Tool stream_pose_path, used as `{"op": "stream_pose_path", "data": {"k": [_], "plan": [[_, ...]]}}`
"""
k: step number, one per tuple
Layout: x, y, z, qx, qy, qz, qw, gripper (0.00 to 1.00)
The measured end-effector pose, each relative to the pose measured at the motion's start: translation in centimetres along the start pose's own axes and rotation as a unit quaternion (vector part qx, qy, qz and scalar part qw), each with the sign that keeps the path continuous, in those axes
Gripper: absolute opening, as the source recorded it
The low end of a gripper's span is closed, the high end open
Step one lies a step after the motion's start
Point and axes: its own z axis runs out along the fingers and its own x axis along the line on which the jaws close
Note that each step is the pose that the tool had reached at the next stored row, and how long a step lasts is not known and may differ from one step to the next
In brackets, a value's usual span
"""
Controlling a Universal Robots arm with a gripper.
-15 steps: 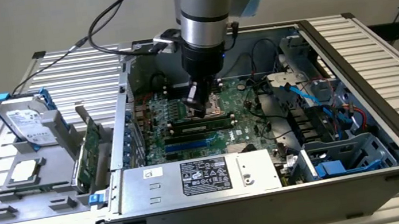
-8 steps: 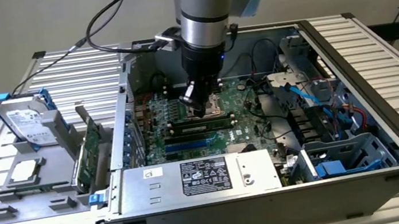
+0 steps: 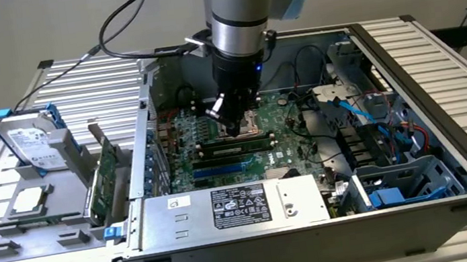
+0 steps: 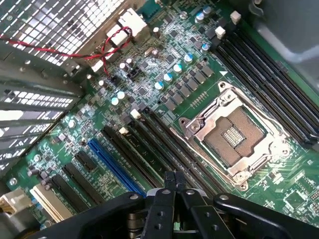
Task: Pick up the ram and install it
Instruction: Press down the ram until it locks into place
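Note:
The ram (image 3: 236, 148) is a narrow stick with a pale label. It lies along a memory slot on the motherboard (image 3: 186, 168), just in front of the CPU socket (image 3: 248, 119). My gripper (image 3: 235, 131) reaches down into the open computer case, its fingers shut together with nothing between them. The tips stand right over the ram; whether they touch it I cannot tell. In the wrist view the closed gripper (image 4: 174, 180) points at the dark memory slots (image 4: 149, 147) beside the CPU socket (image 4: 238, 138).
The case walls (image 3: 148, 135) enclose the work area. A power supply (image 3: 235, 209) sits at the front, with blue cables (image 3: 362, 110) and a drive cage (image 3: 403, 183) on the exterior view's right. Outside on the left, a holder carries a hard drive (image 3: 31, 140) and a wider green card (image 3: 109, 178).

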Motion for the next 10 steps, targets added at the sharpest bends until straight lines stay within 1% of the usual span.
{"op": "stream_pose_path", "data": {"k": [2, 5, 8, 10], "plan": [[0.0, 0.0, 0.0, -0.0014, -0.0009, 0.017, 0.9998, 0.11], [0.0, 0.0, 0.0, -0.0037, -0.0024, 0.043, 0.999, 0.11], [0.0, 0.0, 0.0, -0.0057, -0.0037, 0.068, 0.9977, 0.11], [0.0, 0.0, 0.0, -0.0071, -0.0046, 0.085, 0.9964, 0.11]]}}
